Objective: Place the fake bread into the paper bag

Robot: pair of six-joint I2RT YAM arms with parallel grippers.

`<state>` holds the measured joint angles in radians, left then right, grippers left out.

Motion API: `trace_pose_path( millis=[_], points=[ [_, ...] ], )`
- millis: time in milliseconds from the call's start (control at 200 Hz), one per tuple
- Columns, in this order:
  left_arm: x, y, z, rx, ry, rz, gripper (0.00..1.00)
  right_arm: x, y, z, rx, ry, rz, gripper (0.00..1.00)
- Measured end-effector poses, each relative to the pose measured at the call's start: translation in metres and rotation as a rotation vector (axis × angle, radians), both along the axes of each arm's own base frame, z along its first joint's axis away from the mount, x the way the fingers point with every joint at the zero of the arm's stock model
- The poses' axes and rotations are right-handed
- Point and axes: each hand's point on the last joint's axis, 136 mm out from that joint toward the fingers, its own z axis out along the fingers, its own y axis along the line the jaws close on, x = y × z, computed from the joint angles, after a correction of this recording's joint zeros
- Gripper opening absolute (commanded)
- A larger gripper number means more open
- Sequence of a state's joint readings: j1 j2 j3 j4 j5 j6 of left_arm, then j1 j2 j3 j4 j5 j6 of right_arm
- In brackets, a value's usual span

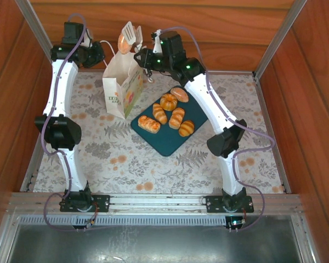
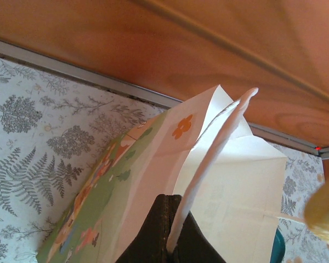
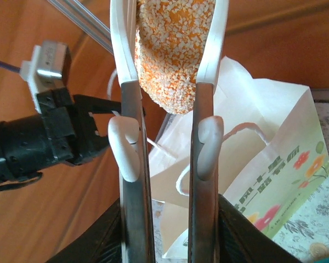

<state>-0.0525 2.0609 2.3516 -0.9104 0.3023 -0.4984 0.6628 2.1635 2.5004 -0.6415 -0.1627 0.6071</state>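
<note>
Left side: the left tool (image 2: 172,222) is together, pinched on a white strip at the top of the paper bag (image 2: 236,181). Whether that strip is handle or rim you can't tell. It holds one side of the mouth only.
Right side: the right tool (image 3: 170,238) is clamped on the metal tongs (image 3: 132,181), whose white tips squeeze a seeded roll (image 3: 172,55).
Roll position: raised above the bag's top edge, towards the far side by the back wall (image 1: 219,33). It is hard to judge whether it sits squarely over the opening.
Remaining pieces: six more of the fake bread (image 1: 168,101) lie on the teal tray (image 1: 167,147), just beside the bag on the worktop (image 1: 98,159).
Risk, missed drop: if you let the tongs spread here, the roll may clip the rim and fall behind the bag.
Risk, early slip: the roll is gripped by its sides alone, so a jerk could squirt it out.
Risk, collapsed mouth: pull with the left tool and the opening may narrow, or the light bag may tip.
Risk, snag: a loose cord handle (image 3: 179,183) lies beneath the tongs, and lowering them could hook it.
Risk, collision: your two tools are near each other above the bag, so watch the gap.
</note>
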Motion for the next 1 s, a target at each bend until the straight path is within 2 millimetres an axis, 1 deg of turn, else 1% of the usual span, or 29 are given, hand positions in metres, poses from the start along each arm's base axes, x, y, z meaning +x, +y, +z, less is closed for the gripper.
trace_pose_path(
  millis=[120, 245, 365, 510, 670, 805, 910, 999],
  points=[
    [0.000, 0.000, 0.000, 0.000, 0.000, 0.000, 0.00, 0.001, 0.002, -0.021, -0.033, 0.039, 0.009, 0.44],
    [0.000, 0.000, 0.000, 0.000, 0.000, 0.000, 0.00, 0.001, 0.004, -0.036, -0.056, 0.064, 0.018, 0.52],
    [0.000, 0.000, 0.000, 0.000, 0.000, 0.000, 0.00, 0.000, 0.004, -0.039, -0.064, 0.066, 0.028, 0.56],
    [0.000, 0.000, 0.000, 0.000, 0.000, 0.000, 0.00, -0.001, 0.005, -0.039, -0.064, 0.065, 0.030, 0.56],
    [0.000, 0.003, 0.000, 0.000, 0.000, 0.005, 0.00, -0.002, 0.005, -0.034, -0.059, 0.058, 0.032, 0.56],
    [0.001, 0.006, 0.000, 0.001, 0.000, 0.011, 0.00, 0.002, -0.004, -0.027, -0.046, 0.057, 0.012, 0.55],
    [0.001, 0.006, 0.000, 0.001, 0.000, 0.012, 0.00, 0.009, -0.021, -0.013, -0.023, 0.051, -0.025, 0.55],
    [0.001, 0.006, 0.000, 0.001, 0.000, 0.013, 0.00, 0.016, -0.049, 0.006, 0.001, 0.034, -0.077, 0.54]
  ],
)
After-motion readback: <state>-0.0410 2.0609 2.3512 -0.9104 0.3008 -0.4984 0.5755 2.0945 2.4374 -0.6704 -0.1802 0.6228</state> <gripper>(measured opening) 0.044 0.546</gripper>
